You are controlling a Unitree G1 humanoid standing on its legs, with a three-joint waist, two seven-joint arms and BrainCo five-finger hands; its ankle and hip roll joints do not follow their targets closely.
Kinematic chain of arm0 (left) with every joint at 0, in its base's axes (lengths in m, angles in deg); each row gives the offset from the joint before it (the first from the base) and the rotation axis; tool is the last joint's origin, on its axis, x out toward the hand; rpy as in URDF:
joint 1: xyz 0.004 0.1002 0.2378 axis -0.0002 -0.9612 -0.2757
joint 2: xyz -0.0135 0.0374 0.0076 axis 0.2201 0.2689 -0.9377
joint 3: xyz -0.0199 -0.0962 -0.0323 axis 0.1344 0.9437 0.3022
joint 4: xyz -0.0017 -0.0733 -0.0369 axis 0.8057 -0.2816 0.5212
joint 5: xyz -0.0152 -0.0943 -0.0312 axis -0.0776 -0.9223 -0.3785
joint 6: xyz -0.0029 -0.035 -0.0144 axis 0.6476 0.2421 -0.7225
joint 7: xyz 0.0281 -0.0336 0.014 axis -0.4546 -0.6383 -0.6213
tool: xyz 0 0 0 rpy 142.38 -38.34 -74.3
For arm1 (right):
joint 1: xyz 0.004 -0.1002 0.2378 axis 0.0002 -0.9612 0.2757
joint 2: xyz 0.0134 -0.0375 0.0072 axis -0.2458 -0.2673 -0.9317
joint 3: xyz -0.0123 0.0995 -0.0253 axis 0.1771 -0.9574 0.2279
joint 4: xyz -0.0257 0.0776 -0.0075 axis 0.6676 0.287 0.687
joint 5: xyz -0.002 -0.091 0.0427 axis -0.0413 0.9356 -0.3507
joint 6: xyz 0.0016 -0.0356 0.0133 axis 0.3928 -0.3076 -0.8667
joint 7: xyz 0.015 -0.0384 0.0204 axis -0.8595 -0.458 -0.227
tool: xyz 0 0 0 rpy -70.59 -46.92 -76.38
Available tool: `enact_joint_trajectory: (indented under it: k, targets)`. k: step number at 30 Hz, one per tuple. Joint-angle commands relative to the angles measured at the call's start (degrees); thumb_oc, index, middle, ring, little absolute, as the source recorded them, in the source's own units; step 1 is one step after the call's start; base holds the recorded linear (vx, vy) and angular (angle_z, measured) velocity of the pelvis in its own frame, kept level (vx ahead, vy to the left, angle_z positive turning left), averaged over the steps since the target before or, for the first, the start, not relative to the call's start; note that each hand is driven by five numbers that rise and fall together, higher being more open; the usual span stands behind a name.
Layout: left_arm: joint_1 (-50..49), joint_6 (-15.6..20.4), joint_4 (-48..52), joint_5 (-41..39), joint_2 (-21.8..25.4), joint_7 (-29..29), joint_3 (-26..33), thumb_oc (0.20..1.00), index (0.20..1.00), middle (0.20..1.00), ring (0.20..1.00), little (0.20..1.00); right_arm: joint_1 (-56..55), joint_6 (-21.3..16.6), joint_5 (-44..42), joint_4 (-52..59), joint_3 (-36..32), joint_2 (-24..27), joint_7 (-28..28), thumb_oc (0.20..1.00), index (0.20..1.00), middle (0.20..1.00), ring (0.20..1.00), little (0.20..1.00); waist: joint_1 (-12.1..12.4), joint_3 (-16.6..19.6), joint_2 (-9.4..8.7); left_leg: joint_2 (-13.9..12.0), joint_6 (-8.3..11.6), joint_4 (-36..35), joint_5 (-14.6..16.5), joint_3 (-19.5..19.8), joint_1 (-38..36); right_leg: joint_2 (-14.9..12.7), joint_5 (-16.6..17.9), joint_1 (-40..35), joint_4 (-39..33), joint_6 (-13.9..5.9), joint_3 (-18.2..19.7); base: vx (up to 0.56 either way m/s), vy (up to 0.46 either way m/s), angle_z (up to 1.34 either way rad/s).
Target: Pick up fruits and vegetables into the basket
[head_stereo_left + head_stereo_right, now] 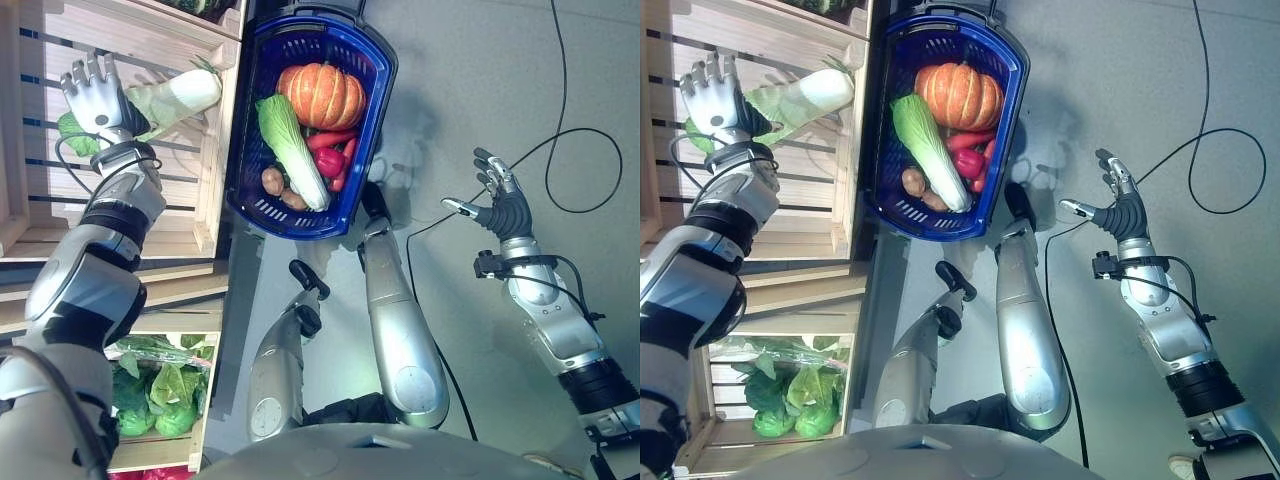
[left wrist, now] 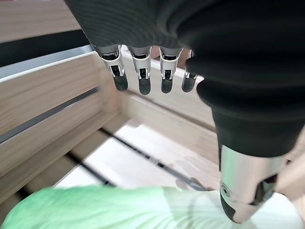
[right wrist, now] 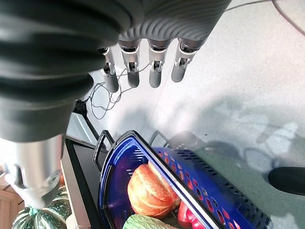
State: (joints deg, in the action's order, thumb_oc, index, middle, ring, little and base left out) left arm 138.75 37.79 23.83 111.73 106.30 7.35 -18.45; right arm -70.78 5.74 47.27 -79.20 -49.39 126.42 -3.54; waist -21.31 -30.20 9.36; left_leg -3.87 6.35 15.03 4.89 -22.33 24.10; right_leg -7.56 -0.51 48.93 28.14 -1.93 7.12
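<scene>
Inside basket (image 1: pixel 375 60): one pumpkin (image 1: pixel 321 94), one cabbage (image 1: pixel 292 148), two potatoes (image 1: pixel 273 181).

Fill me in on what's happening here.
The robot's left hand is open over a Chinese cabbage lying in a wooden crate, not gripping it yet. The blue basket beside the crate already holds a pumpkin, another cabbage, red peppers and potatoes. The right hand hangs open over the floor.

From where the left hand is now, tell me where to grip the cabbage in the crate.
Probably the white stalk end of the cabbage, from above: it is narrower and firmer than the leafy end under the open left hand, and lies toward the basket.
</scene>
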Motion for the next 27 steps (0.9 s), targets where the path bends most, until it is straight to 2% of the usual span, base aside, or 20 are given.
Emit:
enact_joint_trajectory:
  k: [1, 3, 8, 11, 13, 15, 21, 27]
  targets:
    - [0.4, -3.5, -3.1, 6.2, 7.3, 1.5, -0.3, 1.000, 1.000, 1.000, 1.000, 1.000, -1.2, -5.4, 1.7, 0.0, 0.5, 0.7, 1.7, 1.000, 1.000, 1.000, 1.000, 1.000, -3.2, 0.4, -2.00, -1.8, -2.09, 13.6, 4.1, 0.0, 12.1, -1.6, -3.0, 0.5, -2.1, -4.12, 1.2, 0.03, -0.030, -0.02]
    - [1.4, -4.5, -2.8, 8.0, 6.9, 0.6, -1.8, 1.000, 1.000, 1.000, 1.000, 1.000, -1.0, -6.4, 1.5, -0.6, 0.9, 0.2, 1.8, 1.000, 1.000, 1.000, 1.000, 1.000, -3.2, 0.4, -2.05, -1.9, -2.21, 14.1, 4.4, -0.1, 13.0, -1.5, -2.8, 1.2, -2.3, -4.33, 1.4, 0.03, -0.040, -0.05]
    - [3.4, -4.0, -3.9, 8.0, 5.7, -1.0, -4.7, 1.000, 1.000, 1.000, 1.000, 1.000, -0.6, -7.1, 0.1, -1.3, 1.6, -0.5, 1.5, 1.000, 1.000, 1.000, 1.000, 1.000, -3.5, 0.4, -2.36, -2.1, -2.36, 14.8, 4.9, -0.2, 14.1, -1.2, -2.4, 2.3, -2.2, -4.53, 1.8, 0.00, -0.005, -0.01]
    - [4.0, -3.9, -4.6, 3.8, 4.9, -2.9, -5.5, 1.000, 1.000, 1.000, 1.000, 1.000, -0.5, -7.6, -1.4, -1.8, 1.6, -1.1, 0.6, 1.000, 1.000, 1.000, 1.000, 1.000, -3.6, 0.4, -2.55, -2.2, -2.37, 15.1, 5.0, -0.2, 14.9, -1.1, -2.2, 2.9, -2.3, -4.60, 2.0, 0.01, -0.014, -0.03]
    - [4.1, -4.0, -5.8, -4.3, 3.9, -4.7, -4.9, 1.000, 1.000, 1.000, 1.000, 1.000, -0.4, -7.7, -1.8, -1.9, 1.7, -1.9, 0.6, 1.000, 1.000, 1.000, 1.000, 1.000, -3.6, 0.4, -2.76, -2.4, -2.38, 15.4, 5.1, -0.2, 15.7, -0.8, -2.2, 3.7, -2.1, -4.60, 2.2, 0.02, -0.022, -0.05]
    - [3.9, -4.3, -6.7, -8.3, 3.3, -4.9, -4.1, 1.000, 1.000, 1.000, 1.000, 1.000, -0.3, -7.8, -1.9, -2.0, 1.7, -2.2, 0.7, 1.000, 1.000, 1.000, 1.000, 1.000, -3.6, 0.4, -2.95, -2.5, -2.36, 15.5, 5.1, -0.2, 16.1, -0.6, -2.1, 4.1, -2.0, -4.53, 2.2, 0.00, -0.016, -0.06]
    - [3.8, -5.2, -9.4, -15.8, 2.4, -6.5, -0.9, 1.000, 1.000, 1.000, 1.000, 1.000, 0.2, -5.9, -2.7, -1.3, 1.1, -2.7, 0.9, 1.000, 1.000, 1.000, 1.000, 1.000, -3.4, 0.4, -3.38, -2.9, -2.41, 16.3, 5.0, 0.2, 17.7, -0.3, -2.1, 5.7, -1.3, -4.36, 2.1, 0.00, -0.004, -0.01]
    - [2.9, -5.9, -10.5, -18.8, 2.7, -6.7, 1.4, 1.000, 1.000, 1.000, 1.000, 1.000, 0.6, -4.2, -3.5, -0.2, 0.4, -2.8, 1.0, 1.000, 1.000, 1.000, 1.000, 1.000, -3.0, 0.4, -3.59, -3.1, -2.46, 17.0, 5.2, 0.4, 18.7, -0.4, -2.2, 6.6, -0.8, -4.15, 1.8, 0.00, 0.009, 0.01]
